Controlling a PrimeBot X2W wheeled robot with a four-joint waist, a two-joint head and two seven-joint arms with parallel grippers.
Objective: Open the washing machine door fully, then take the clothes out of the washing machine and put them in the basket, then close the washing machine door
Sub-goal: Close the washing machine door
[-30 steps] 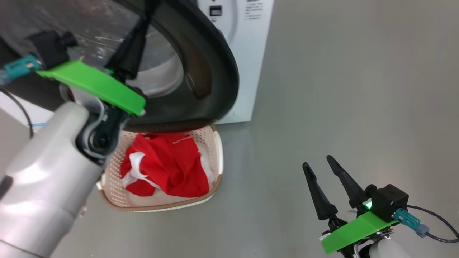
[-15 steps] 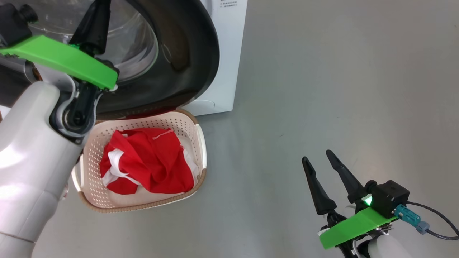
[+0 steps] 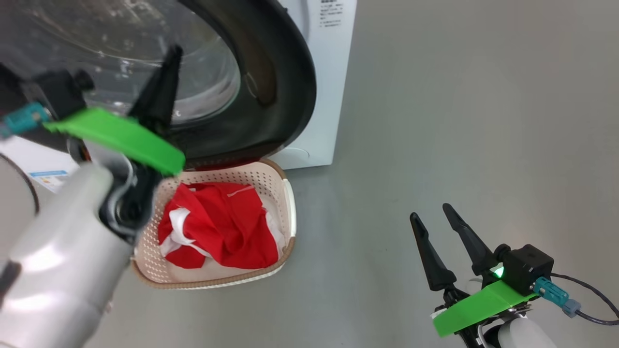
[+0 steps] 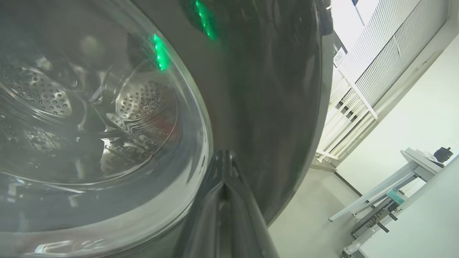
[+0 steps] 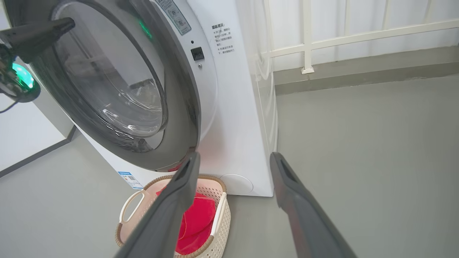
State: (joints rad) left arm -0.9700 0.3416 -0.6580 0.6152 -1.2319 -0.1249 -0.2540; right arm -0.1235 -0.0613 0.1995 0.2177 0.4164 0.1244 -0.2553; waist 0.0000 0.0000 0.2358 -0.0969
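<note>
Head camera has shifted since half a second ago, so the whole picture sits further right. The small cream perforated plastic basket (image 3: 288, 208) and the bright red clothes with white trim (image 3: 227, 227) lie as before, clothes inside the basket, basket on the grey floor (image 3: 459, 121) partly under the lower edge of the large round washing machine door with glossy black rim and clear glass bowl (image 3: 285, 87). The left gripper (image 3: 175, 50) now shows tip and all; before, the tip was cut off at the top edge.

Left gripper's jaws are pressed together, holding nothing. In the left wrist view the left gripper (image 4: 224, 154) points at the door (image 4: 269, 107) where glass meets rim; contact unclear.

Right gripper (image 3: 429, 211) is well clear of the door, over bare floor, jaws spread wide and empty.

The door (image 5: 179, 118) stands out at an angle from the big white front-loading washing machine (image 5: 236, 107), with basket (image 5: 222, 222) and clothes (image 5: 197, 222) below it.
</note>
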